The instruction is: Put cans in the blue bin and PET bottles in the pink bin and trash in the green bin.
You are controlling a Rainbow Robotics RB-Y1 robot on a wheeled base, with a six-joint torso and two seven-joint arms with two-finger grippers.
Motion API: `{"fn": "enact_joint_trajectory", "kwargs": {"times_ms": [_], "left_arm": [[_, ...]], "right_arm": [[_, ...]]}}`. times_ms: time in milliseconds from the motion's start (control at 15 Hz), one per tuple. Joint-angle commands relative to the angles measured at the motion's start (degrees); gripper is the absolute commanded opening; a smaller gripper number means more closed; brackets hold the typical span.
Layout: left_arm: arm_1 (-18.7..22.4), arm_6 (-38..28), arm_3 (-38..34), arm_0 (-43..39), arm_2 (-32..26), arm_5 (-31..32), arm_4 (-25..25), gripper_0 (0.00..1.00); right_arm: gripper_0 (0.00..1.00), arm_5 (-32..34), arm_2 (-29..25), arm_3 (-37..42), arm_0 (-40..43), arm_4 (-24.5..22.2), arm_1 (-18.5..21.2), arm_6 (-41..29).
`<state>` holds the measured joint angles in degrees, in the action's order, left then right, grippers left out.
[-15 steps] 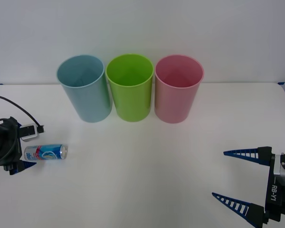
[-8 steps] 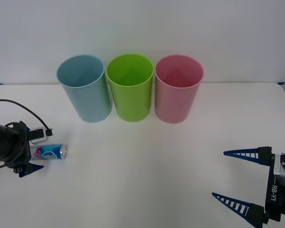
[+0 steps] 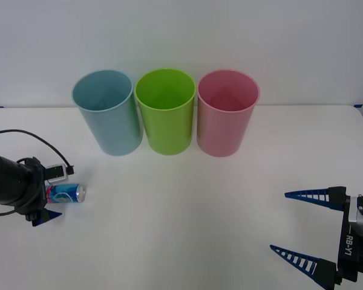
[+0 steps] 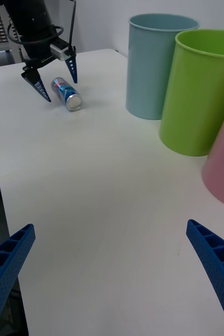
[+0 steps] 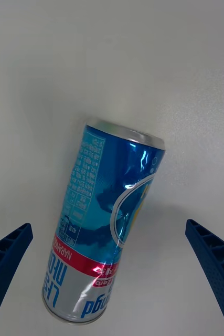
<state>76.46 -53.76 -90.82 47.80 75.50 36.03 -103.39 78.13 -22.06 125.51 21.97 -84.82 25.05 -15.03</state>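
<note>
Rolling is the big worry here, since the can (image 3: pixel 66 193) lies on its side on the table (image 3: pixel 187 223), slightly skewed between the fingers. If the left gripper (image 4: pixel 54 79) pinches off-centre, the can could squirt out or spin away. That gripper sits spread wide, straddling the can without touching it, well short of the blue bin (image 3: pixel 107 112). The right gripper (image 3: pixel 302 226) waits, also spread apart, at the near right.

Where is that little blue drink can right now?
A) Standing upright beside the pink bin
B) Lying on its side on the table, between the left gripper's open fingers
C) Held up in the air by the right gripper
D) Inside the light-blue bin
B: the can lies on its side on the table, with the left gripper open on either side of it.
</note>
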Motion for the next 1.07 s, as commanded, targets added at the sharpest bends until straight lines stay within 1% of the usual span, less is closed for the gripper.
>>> {"fn": "enact_joint_trajectory", "kwargs": {"times_ms": [67,467,1067], "left_arm": [[-1.5,0.1,1.5,0.0,0.0,0.2,-0.3,1.0],[-3.9,0.1,3.3,0.9,0.0,2.4,-0.6,1.0],[-5.8,0.4,5.0,1.8,0.0,4.6,-1.3,1.0]], "right_arm": [[1.0,0.0,0.0,0.0,0.0,0.0,0.0,0.0],[1.0,0.0,0.0,0.0,0.0,0.0,0.0,0.0],[1.0,0.0,0.0,0.0,0.0,0.0,0.0,0.0]]}}
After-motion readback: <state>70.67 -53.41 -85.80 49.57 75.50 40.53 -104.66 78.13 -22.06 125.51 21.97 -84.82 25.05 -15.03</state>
